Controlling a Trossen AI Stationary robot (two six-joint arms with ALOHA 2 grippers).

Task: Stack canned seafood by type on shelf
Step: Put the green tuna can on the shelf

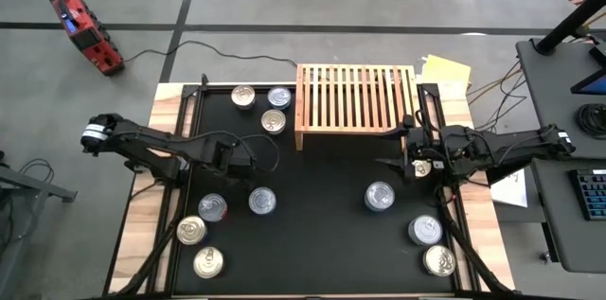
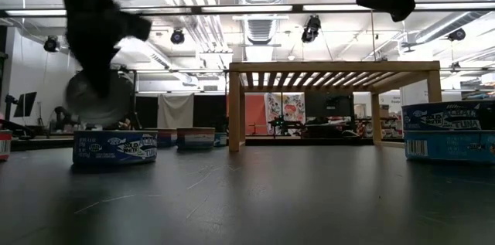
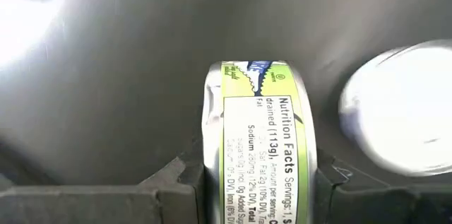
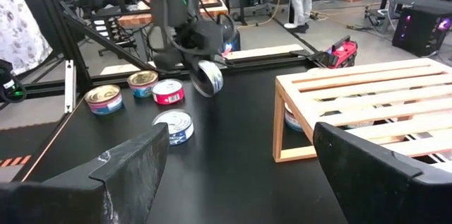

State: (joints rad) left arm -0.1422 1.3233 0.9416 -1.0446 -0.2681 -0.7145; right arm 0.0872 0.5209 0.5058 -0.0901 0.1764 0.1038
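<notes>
Black mat [image 1: 312, 243] on the workshop table: left gripper [image 3: 258, 181] grips a tuna can [image 3: 258, 139] on edge, lifted at nine o'clock.
Level the can before setting it on the wooden shelf [image 1: 355, 97] at twelve o'clock, whose slatted top looks bare; right gripper [image 4: 233, 174] waits at three o'clock, jaws wide.

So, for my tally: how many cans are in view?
13 cans: three beside the shelf, four bottom-left, four bottom-right, one by the right gripper, one can in the left gripper. The shelf may hide more.
</notes>
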